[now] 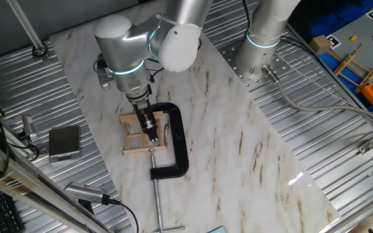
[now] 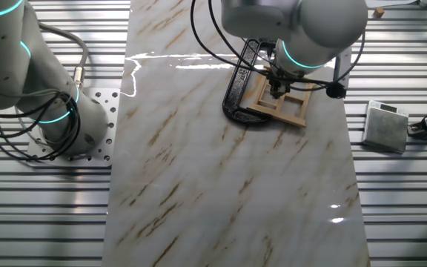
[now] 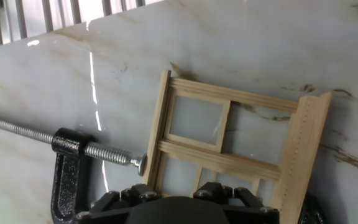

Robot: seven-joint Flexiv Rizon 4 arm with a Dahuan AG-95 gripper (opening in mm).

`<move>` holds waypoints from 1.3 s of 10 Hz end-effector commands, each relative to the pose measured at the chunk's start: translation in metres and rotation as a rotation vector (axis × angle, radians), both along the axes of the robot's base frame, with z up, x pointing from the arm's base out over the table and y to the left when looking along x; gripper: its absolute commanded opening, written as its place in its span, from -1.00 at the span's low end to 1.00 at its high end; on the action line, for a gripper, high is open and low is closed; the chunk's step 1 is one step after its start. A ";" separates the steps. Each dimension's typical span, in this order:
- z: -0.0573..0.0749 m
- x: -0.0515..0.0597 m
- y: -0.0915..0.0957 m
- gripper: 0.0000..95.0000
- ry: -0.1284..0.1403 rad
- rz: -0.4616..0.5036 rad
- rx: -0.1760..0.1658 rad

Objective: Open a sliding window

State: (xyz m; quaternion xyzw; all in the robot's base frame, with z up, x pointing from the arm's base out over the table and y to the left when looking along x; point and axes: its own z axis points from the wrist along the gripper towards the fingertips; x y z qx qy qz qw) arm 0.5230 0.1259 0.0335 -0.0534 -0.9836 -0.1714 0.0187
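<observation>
The sliding window (image 3: 229, 155) is a small pale wood frame with cross-bar panes, lying flat on the marble board. It also shows in one fixed view (image 1: 135, 139) and the other fixed view (image 2: 291, 110). My gripper (image 1: 152, 134) points down at a slight tilt onto the middle of the window, with its fingers close together at a cross-bar; it also shows in the other fixed view (image 2: 276, 90). In the hand view only the gripper's black base and knuckles show at the bottom edge. The fingertips are hidden, so I cannot tell contact or grip.
A black metal C-clamp (image 1: 177, 139) lies flat on the board with the window between its jaws; its screw (image 3: 36, 134) presses the frame edge. A grey box (image 1: 64, 142) lies on the ribbed metal table left of the board. A second arm's base (image 1: 261, 45) stands behind.
</observation>
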 end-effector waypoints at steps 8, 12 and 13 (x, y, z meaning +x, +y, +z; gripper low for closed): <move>-0.005 0.003 0.009 0.20 -0.004 -0.012 0.012; -0.006 0.003 0.009 0.20 -0.001 -0.013 0.012; -0.006 0.003 0.009 0.20 0.000 -0.014 0.013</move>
